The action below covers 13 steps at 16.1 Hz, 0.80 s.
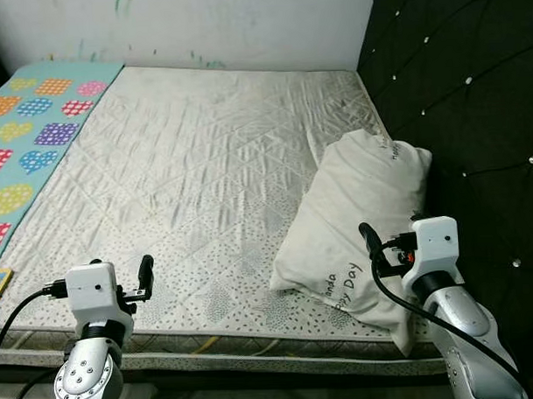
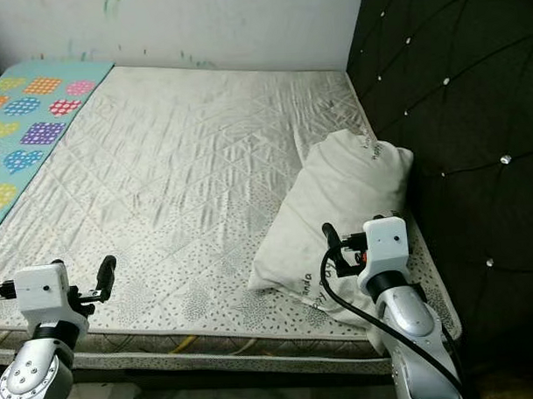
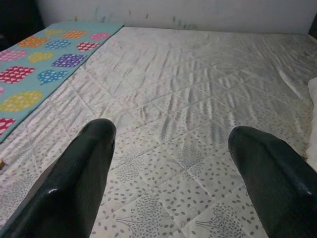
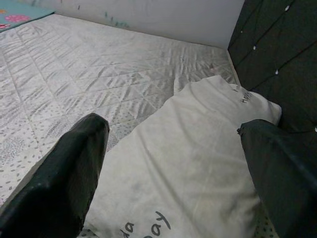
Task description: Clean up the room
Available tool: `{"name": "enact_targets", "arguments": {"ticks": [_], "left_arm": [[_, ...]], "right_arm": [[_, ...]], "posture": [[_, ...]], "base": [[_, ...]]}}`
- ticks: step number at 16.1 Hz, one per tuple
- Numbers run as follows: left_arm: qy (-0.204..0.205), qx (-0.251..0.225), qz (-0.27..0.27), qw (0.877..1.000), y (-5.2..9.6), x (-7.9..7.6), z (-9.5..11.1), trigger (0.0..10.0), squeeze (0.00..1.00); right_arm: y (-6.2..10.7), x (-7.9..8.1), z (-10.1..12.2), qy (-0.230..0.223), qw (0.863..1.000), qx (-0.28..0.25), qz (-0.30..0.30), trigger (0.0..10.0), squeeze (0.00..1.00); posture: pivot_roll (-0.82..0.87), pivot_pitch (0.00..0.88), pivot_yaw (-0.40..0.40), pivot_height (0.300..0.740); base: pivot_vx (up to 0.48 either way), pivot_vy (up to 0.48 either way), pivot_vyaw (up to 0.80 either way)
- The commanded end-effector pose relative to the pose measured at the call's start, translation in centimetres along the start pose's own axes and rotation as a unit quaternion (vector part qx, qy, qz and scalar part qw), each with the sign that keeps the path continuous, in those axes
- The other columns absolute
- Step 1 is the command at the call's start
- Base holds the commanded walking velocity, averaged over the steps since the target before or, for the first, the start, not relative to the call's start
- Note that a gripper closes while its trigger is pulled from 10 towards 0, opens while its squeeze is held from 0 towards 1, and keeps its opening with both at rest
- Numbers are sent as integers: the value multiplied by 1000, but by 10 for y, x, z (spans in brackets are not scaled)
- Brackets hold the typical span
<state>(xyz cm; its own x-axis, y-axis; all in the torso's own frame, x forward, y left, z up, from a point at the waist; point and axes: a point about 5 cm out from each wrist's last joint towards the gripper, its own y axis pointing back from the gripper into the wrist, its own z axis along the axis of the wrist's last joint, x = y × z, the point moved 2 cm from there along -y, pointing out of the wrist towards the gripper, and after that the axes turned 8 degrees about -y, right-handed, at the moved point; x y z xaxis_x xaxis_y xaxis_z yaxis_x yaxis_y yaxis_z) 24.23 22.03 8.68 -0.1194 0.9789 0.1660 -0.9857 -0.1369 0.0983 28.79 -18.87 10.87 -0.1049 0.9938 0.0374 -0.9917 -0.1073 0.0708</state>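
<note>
Pillow (image 1: pixel 355 218): lying on mattress (image 1: pixel 187 185), long axis running alongside headboard (image 1: pixel 473 96)
Right gripper (image 4: pixel 173 163): hovering wide open, empty, directly over pillow, nearer
Left gripper (image 3: pixel 168 163): gaping open, empty, well apart

Dark tufted headboard (image 1: pixel 473 96) and white wall (image 1: pixel 243 25) — both bordering the bed.

We count one pillow (image 1: pixel 359 222) under right gripper (image 4: pixel 176 173), its fingers spread; one mattress (image 1: pixel 187 185) ahead of left gripper (image 3: pixel 171 173), fingers apart; one patterned blanket (image 1: pixel 23 138) beyond it; one headboard (image 1: pixel 473 96).
</note>
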Motion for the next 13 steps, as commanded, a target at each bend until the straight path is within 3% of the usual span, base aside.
{"name": "enact_targets", "arguments": {"ticks": [1,10,13], "left_arm": [[-2,1,-7,1000,1,-2,-1,10000,0],[-7,-10,-8,1000,-2,-1,7,10000,0],[-5,-8,-4,1000,1,-2,5,10000,0]], "right_arm": [[1,0,4,2,1000,-9,-1,10000,0],[-2,4,-1,-8,1000,-3,1,10000,0],[-6,12,-1,-11,1000,-5,10,10000,0]], "posture": [[-212,94,-20,740],[-155,92,-17,740],[-132,77,-20,740]], "base": [[0,0,0],[0,0,0],[0,0,-504]]}}
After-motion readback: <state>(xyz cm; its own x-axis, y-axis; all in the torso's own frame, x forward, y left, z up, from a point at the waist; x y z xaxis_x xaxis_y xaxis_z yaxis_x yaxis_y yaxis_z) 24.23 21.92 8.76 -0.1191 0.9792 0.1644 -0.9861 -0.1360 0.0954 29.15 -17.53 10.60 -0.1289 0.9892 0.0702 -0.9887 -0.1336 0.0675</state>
